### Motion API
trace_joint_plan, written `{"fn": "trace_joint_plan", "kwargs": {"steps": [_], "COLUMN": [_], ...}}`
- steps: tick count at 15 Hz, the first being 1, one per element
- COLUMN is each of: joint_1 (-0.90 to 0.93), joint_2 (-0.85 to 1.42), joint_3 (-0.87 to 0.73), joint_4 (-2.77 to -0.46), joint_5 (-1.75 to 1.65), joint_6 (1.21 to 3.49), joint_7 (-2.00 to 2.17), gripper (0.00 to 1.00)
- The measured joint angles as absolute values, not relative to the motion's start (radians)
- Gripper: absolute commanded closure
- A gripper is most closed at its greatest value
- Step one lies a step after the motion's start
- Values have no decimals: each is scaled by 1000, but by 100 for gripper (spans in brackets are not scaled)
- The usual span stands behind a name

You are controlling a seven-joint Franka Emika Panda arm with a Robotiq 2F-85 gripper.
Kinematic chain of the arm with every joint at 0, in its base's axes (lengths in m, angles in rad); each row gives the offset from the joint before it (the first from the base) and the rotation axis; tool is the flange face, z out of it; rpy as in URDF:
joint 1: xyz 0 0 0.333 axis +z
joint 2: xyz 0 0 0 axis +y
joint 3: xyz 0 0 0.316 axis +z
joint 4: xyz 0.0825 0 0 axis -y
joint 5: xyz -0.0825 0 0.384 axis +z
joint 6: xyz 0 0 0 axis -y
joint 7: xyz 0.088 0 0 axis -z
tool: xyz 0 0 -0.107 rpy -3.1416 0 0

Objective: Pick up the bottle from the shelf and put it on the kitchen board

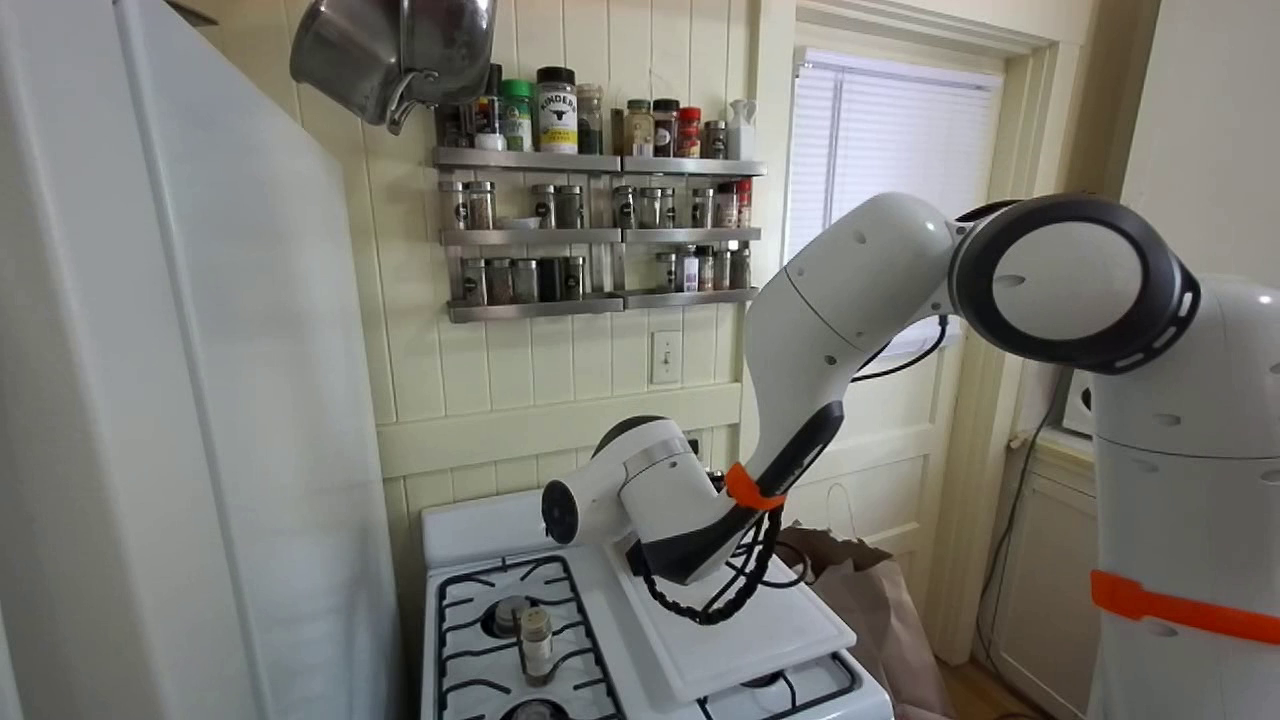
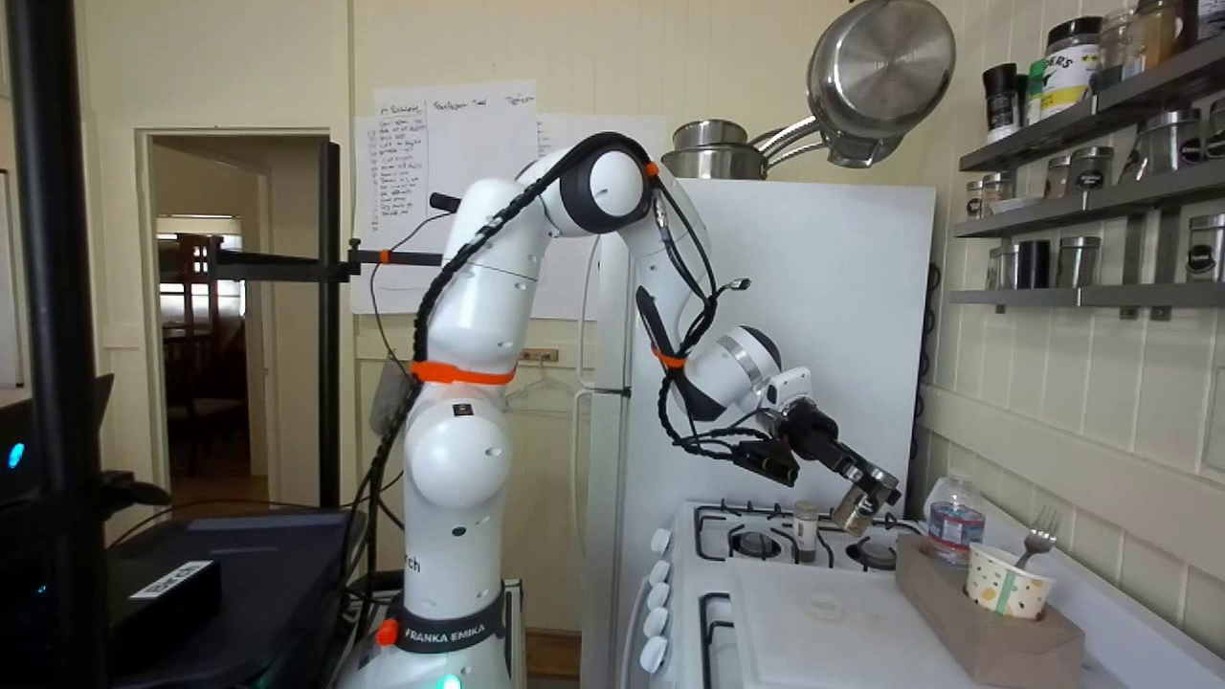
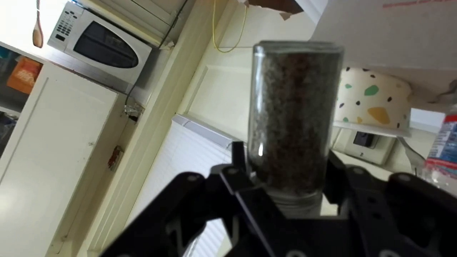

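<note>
The jaws are clenched, grasping one glass bottle (image 3: 294,119), one jaw to each side. In the wrist view the bottle projects past the jaws and shows dark, granular contents; the end nearest the jaws is blurred, so the form of that end cannot be confirmed. In an exterior view the bottle hangs tilted at the jaws, above one stove (image 1: 617,620).

One kitchen board (image 2: 861,632) lies on the stove, lower than the jaws; the bottle is apart from it. One jar (image 2: 806,532) stands upright between two burners (image 2: 756,544), lower than the jaws. Five control knobs (image 2: 655,623) line the stove edge, on the robot side of the jaws.

One shelf (image 1: 532,162) is fixed to the wall (image 1: 560,425), higher than the jaws. It has three tiers in two sections. In an exterior view the section at picture left carries five jars (image 1: 525,282) on its lowest tier, and four jars (image 1: 481,206) plus one dish (image 1: 518,223) on its middle tier.

On the wall side of the jaws, and lower: one box (image 2: 986,612), one cup (image 2: 1005,579) holding one fork (image 2: 1036,539), and one water bottle (image 2: 955,524). In the wrist view, one microwave (image 3: 103,44) appears well beyond the jaws.
</note>
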State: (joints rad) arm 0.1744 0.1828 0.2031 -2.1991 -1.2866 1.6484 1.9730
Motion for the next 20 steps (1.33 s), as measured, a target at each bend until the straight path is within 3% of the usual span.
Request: {"fn": "trace_joint_plan", "kwargs": {"steps": [8, 9, 10, 11, 20], "joint_1": [211, 207, 205, 205, 207], "joint_2": [205, 205, 206, 207, 298], "joint_3": [225, 221, 219, 217, 215], "joint_4": [-2238, -2249, -2254, -2253, -2210], "joint_5": [-1445, -1459, -1461, -1461, -1445], "joint_6": [1843, 1893, 1904, 1903, 1796], "joint_7": [2314, 2346, 2350, 2347, 2322], "gripper": [75, 50, 50, 75, 75]}}
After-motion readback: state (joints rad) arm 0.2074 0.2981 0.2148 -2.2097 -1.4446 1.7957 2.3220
